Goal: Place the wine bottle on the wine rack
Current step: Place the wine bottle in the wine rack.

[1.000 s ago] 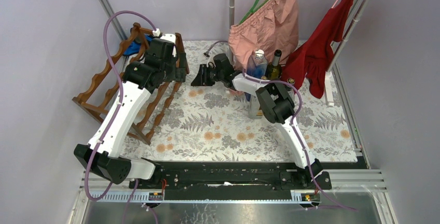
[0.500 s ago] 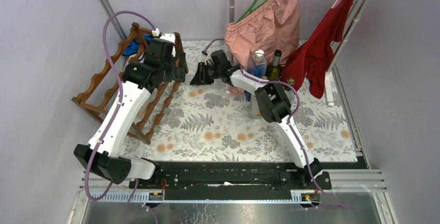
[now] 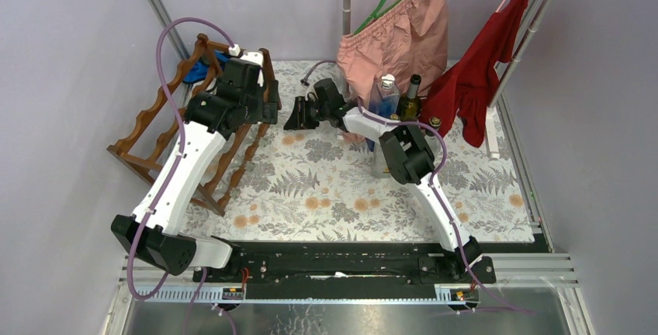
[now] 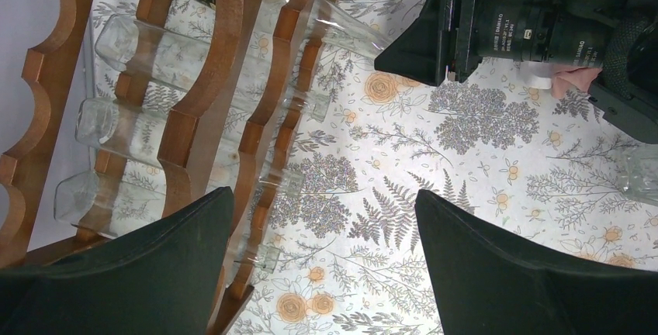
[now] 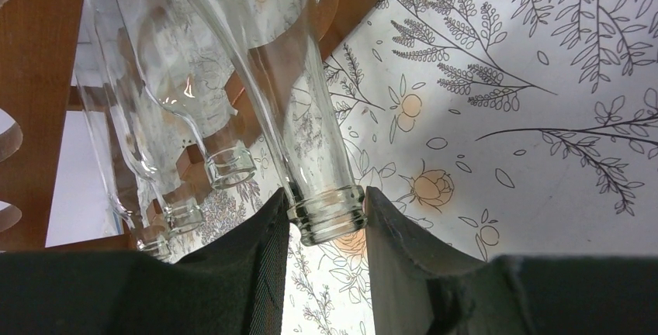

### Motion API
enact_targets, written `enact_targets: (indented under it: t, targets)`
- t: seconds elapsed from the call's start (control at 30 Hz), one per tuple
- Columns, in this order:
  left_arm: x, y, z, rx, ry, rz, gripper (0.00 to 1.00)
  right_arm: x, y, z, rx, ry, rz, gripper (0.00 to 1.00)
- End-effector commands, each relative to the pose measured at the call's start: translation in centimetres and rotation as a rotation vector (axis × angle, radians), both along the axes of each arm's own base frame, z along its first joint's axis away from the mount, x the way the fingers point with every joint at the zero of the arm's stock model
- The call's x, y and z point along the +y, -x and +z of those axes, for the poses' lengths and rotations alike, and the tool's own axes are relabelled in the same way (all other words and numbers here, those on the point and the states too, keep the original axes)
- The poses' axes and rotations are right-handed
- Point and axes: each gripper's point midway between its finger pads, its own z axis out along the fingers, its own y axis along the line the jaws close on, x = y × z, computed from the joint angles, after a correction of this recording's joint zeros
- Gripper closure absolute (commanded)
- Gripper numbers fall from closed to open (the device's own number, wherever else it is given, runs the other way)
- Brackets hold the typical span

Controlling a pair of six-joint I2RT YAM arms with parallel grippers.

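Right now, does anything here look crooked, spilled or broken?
Nothing looks spilled or broken. One clear bottle seems to jut from the wine rack further than its neighbours, because the right gripper is pinching its mouth.

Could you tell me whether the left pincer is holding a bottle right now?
No, the left pincer stands wide open above the table, with nothing held in it.

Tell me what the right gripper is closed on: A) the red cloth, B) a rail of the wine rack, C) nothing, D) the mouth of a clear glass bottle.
D: the right wrist view shows the right gripper pinching the mouth of the clear bottle.
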Motion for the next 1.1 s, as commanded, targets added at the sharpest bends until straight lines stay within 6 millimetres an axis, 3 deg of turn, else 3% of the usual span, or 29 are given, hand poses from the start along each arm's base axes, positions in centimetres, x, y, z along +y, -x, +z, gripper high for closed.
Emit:
enact_targets:
  t: [0.0, 0.43, 0.83, 1.07]
  targets:
    - [0.2, -0.2, 0.3, -0.026, 0.006, -0.007, 0.07, -3.2, 2.5, -8.7, 0.159, 0.251, -0.082, 0.99]
    - [0.4, 0.0, 0.5, -0.032, 0.005, -0.007, 0.07, -2.5, 1.2, -8.1, 0.086, 0.248, -0.065, 0.99]
    - [0.3, 0.1, 0.9, -0.034, 0.011, -0.016, 0.07, -4.2, 0.4, -7.5, 0.019, 0.284, -0.082, 0.99]
    - [0.1, 0.2, 0.6, -0.025, 0.021, -0.020, 0.07, -4.7, -1.3, -5.4, -0.051, 0.251, -0.125, 0.99]
